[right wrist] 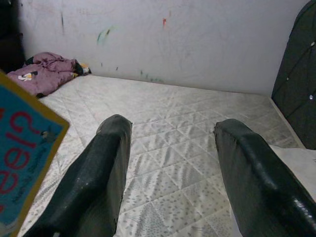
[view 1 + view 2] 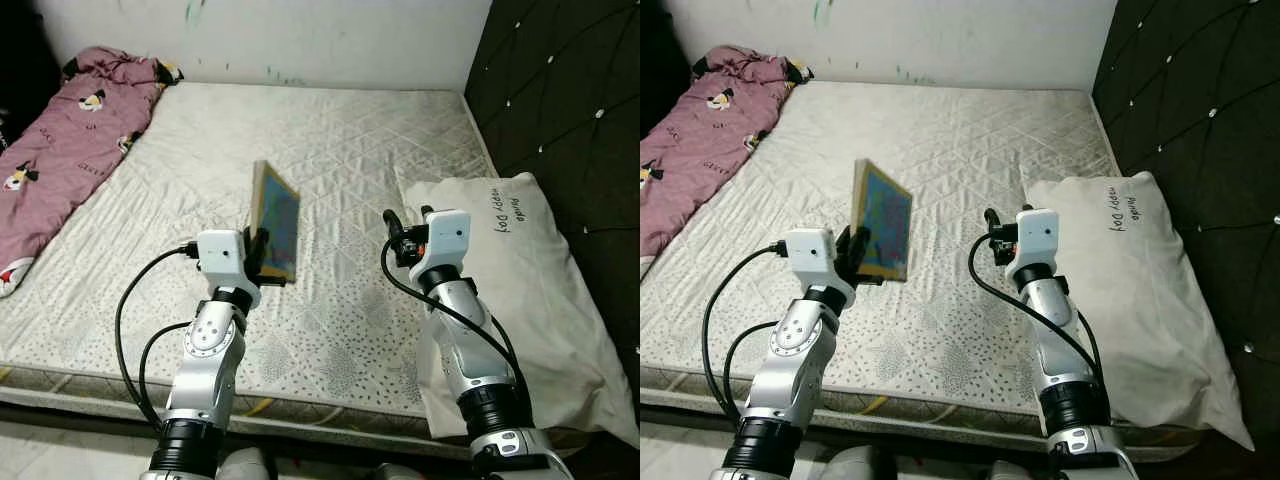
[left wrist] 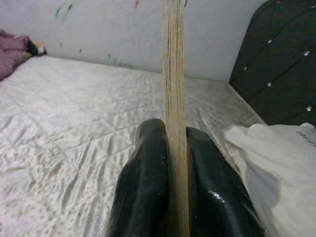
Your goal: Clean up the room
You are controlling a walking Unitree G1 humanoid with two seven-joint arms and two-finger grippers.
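One book is held upright above the mattress, pinched by the left gripper | right gripper is spread wide, nothing held, beside the pillow

Bare quilted mattress, pale, diamond stitching, speckled near front edge. White wall behind, with faint green and red marks. Dark tufted headboard along right side, small shiny studs. Strip of pale floor below mattress edge.
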